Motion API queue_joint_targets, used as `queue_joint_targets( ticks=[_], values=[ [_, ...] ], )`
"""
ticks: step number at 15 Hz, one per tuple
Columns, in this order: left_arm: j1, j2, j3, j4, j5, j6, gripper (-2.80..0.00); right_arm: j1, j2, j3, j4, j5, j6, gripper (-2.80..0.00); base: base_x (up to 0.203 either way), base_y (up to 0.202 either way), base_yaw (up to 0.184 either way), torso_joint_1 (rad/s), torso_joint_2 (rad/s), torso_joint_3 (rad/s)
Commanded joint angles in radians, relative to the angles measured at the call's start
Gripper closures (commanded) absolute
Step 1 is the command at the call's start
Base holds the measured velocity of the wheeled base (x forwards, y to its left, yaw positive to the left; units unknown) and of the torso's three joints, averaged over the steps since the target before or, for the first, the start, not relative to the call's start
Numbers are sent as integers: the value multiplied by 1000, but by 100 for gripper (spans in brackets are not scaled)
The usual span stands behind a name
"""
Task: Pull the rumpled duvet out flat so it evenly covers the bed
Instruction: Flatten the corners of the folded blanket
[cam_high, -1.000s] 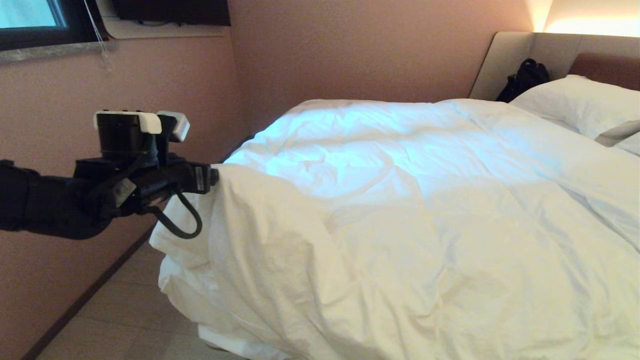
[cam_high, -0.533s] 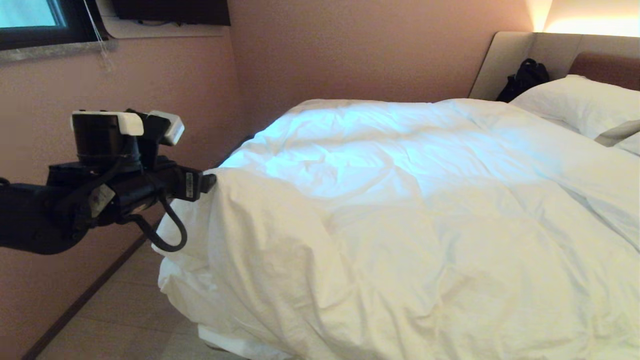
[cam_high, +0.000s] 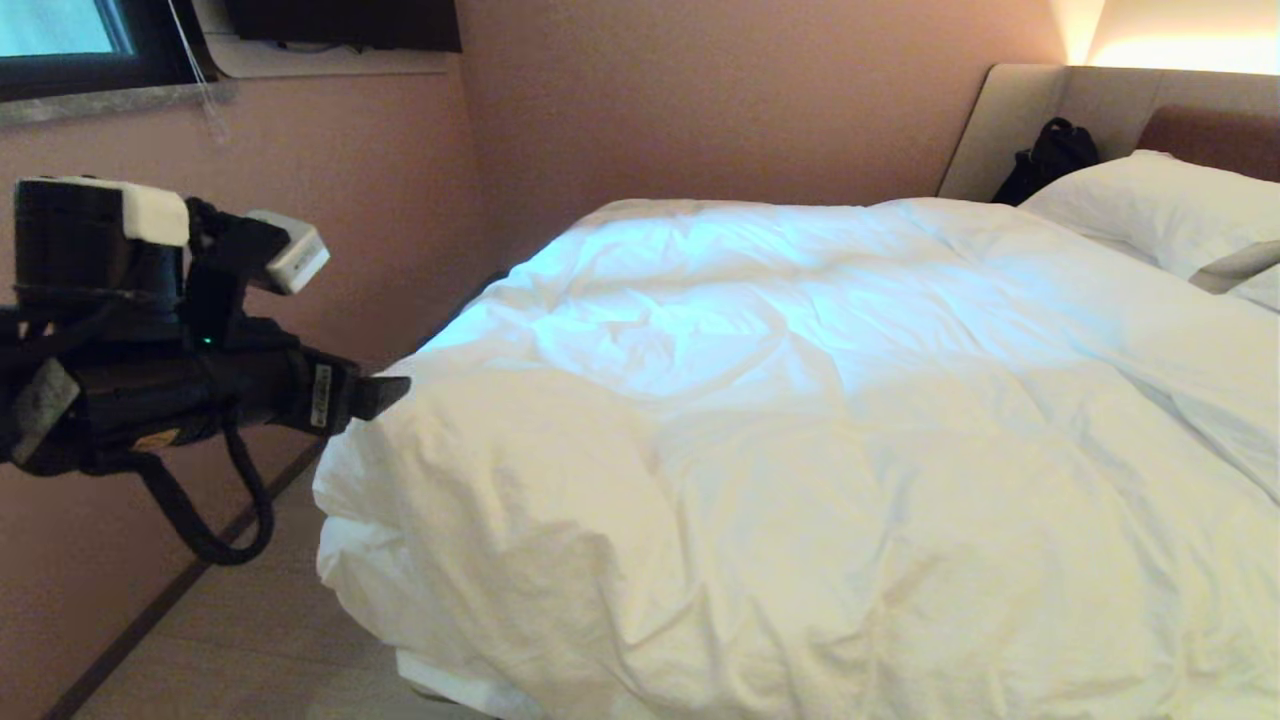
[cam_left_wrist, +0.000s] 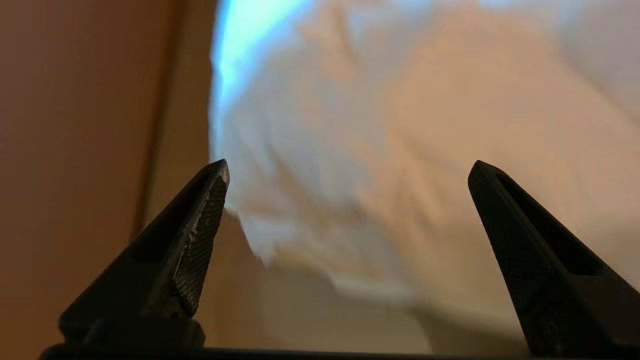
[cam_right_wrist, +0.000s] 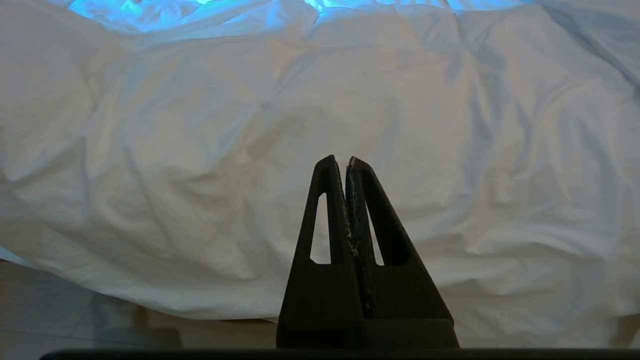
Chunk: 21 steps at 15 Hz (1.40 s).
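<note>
Duvet (cam_high: 800, 440) lies spread over the bed (cam_high: 1010, 120), and my left tool (cam_high: 385, 392) hangs level just off its near left corner, fingers wide apart with nothing between them, my forearm reaching in from the left. My left wrist view alone shows that gap; it also shows the floor beside the duvet's hanging edge. My right tool (cam_right_wrist: 345, 161) appears only in its own wrist view, fingers pressed together and empty, pointing at the duvet draped over the bed's edge above the floor.
</note>
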Motion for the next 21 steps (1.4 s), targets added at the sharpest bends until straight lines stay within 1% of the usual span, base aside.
queue_joint_targets(
  ticks=[1, 2, 4, 7, 9, 11, 12, 13, 14, 16, 18, 21],
  values=[
    [-2, -24, -47, 165, -37, 5, -280, 0, 0, -1, 1, 0, 0, 0, 0, 0, 0, 0, 0, 0],
    [-2, -16, -58, 208, -40, 7, -280, 0, 0, 1, 1, 0, 0, 0, 0, 0, 0, 0, 0, 0],
    [-2, -23, -48, 220, -38, 10, -280, 0, 0, -1, 1, 0, 0, 0, 0, 0, 0, 0, 0, 0],
    [4, -38, -49, 290, -33, 21, -280, 0, 0, -1, 1, 0, 0, 0, 0, 0, 0, 0, 0, 0],
    [26, -21, -52, 321, -26, 28, -280, 0, 0, -1, 1, 0, 0, 0, 0, 0, 0, 0, 0, 0],
    [47, 9, -49, 328, -3, 39, -280, 0, 0, -1, 1, 0, 0, 0, 0, 0, 0, 0, 0, 0],
    [57, 20, -38, 335, 7, 78, 0, 0, 0, 0, 1, 0, 0, 0, 0, 0, 0, 0, 0, 0],
    [66, 31, -23, 339, 8, 117, 0, 0, 0, -1, 1, 0, 0, 0, 0, 0, 0, 0, 0, 0],
    [71, 40, -12, 338, 9, 137, 0, 0, 0, 0, 1, 0, 0, 0, 0, 0, 0, 0, 0, 0],
    [73, 110, -2, 333, 9, 161, 0, 0, 0, 0, 1, 0, 0, 0, 0, 0, 0, 0, 0, 0],
    [77, 182, -6, 326, 10, 169, 0, -1, 0, 0, 1, 0, 0, 0, 0, 0, 0, 0, 0, 0],
    [86, 247, -6, 288, 10, 175, 0, 0, 0, -1, 1, 0, 0, 0, 0, 0, 0, 0, 0, 0]
  ],
)
